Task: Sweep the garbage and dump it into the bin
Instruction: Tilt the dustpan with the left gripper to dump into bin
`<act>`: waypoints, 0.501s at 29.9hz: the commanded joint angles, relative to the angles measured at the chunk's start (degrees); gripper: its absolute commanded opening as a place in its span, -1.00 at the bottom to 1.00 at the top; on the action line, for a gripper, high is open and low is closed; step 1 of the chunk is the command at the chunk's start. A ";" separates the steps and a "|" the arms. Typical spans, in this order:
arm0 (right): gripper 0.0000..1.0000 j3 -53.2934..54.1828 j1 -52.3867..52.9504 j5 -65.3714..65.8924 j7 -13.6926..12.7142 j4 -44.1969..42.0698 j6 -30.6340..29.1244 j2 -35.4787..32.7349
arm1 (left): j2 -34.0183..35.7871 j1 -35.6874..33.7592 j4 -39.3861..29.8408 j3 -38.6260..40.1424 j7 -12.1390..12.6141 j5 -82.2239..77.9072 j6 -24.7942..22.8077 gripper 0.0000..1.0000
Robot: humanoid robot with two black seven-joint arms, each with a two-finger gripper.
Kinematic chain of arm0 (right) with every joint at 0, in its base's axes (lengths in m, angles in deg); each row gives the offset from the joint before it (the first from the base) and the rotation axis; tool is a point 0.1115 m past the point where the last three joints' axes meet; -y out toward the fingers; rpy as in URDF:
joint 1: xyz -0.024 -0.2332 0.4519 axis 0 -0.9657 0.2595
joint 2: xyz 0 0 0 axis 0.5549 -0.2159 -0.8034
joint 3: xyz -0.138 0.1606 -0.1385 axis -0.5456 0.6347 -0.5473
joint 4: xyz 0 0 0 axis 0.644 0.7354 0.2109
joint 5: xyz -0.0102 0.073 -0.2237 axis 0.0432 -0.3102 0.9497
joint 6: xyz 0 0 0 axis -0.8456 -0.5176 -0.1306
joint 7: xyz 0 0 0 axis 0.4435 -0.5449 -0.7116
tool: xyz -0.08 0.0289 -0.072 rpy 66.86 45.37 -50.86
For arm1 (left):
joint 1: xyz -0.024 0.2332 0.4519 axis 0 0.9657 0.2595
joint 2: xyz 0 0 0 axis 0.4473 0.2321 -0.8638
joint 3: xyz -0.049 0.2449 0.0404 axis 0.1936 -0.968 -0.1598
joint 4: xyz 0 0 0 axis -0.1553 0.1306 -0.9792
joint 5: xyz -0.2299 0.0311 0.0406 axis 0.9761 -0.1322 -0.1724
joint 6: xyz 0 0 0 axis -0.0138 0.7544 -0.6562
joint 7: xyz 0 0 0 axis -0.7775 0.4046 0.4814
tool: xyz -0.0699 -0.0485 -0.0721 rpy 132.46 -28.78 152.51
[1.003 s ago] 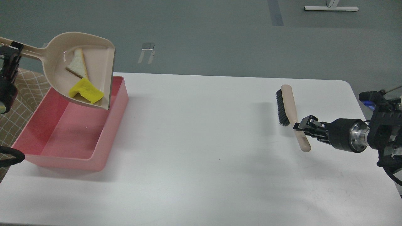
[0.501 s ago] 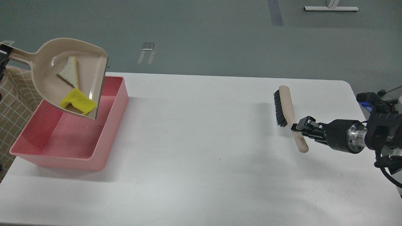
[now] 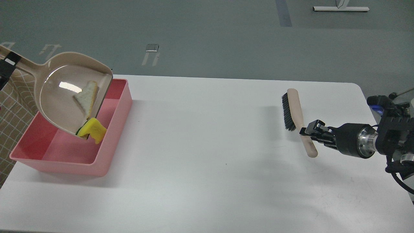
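A beige dustpan (image 3: 61,97) hangs tilted over the pink bin (image 3: 106,152) at the table's left, its mouth pointing down into the bin. The white bread wedge (image 3: 86,98) lies near the pan's lip. The yellow sponge chunk (image 3: 92,130) is sliding off the lip into the bin. My left gripper (image 3: 7,66) holds the dustpan's handle at the left edge, mostly out of view. My right gripper (image 3: 309,133) is shut on the handle of the beige black-bristled brush (image 3: 292,108), held over the table's right side.
The white table (image 3: 210,155) spans the view, with its rounded far right corner near the brush. A checked beige surface (image 3: 13,106) lies left of the bin. Grey floor lies beyond the table.
The dustpan has tipped steeper over the bin. The bread and the yellow chunk have slid down to its lip, the chunk now partly off it. The right arm with the brush has barely moved.
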 commanded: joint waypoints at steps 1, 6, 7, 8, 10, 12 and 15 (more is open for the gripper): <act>-1.00 0.00 -0.04 0.00 0.00 -0.02 0.00 0.01 | 0.46 0.00 0.43 -0.80 0.00 -3.76 0.03 -1.00; -1.00 0.00 -0.04 0.00 0.00 -0.02 0.00 -0.08 | 0.99 0.00 0.78 -1.33 0.00 -7.54 0.03 -1.00; -1.00 0.00 -0.04 0.00 0.00 -0.02 0.00 -0.08 | 1.16 0.00 0.87 -1.33 0.00 -7.63 0.03 -1.00; -1.00 0.00 0.04 0.00 0.00 -0.02 0.00 0.01 | 1.42 0.00 1.04 -1.33 0.00 -7.72 0.03 -1.00; -1.00 0.00 0.05 0.00 0.00 -0.02 0.00 0.01 | 1.69 0.00 1.04 -1.33 0.00 -7.72 0.03 -1.00; -1.00 0.00 -0.04 0.00 0.00 -0.02 0.00 0.01 | 1.69 -0.09 1.13 -1.33 0.00 -7.72 0.03 -1.00; -1.00 0.00 -0.04 0.00 0.00 -0.02 0.00 -0.08 | 1.69 -0.09 1.57 -1.24 0.00 -7.72 0.03 -1.00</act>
